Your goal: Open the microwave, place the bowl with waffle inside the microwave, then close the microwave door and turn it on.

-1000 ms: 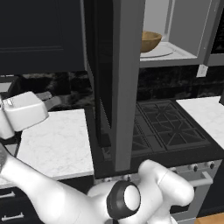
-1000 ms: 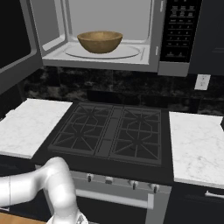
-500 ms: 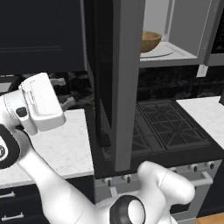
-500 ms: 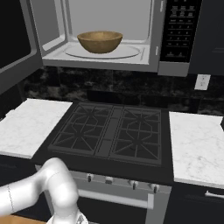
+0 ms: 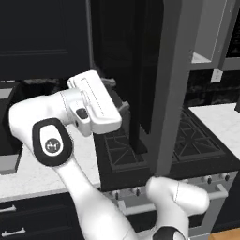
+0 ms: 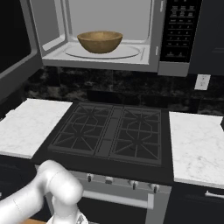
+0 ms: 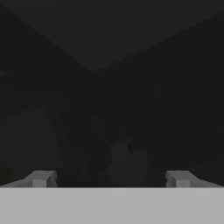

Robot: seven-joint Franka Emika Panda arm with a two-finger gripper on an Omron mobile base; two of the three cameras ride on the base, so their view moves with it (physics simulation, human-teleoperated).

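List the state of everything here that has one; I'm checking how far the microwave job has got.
microwave: open, cavity lit and exposed.
microwave door: swung wide open, at a slant in the left base view.
bowl: upright on the turntable inside the microwave, free of the gripper.
gripper: open, empty, facing the dark door.
stove: bare grates, nothing on them.

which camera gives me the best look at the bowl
The right base view: the bowl sits in full sight on the turntable inside the open microwave. In the left base view the open microwave door stands in front of it. The hand view is too dark to make it out.
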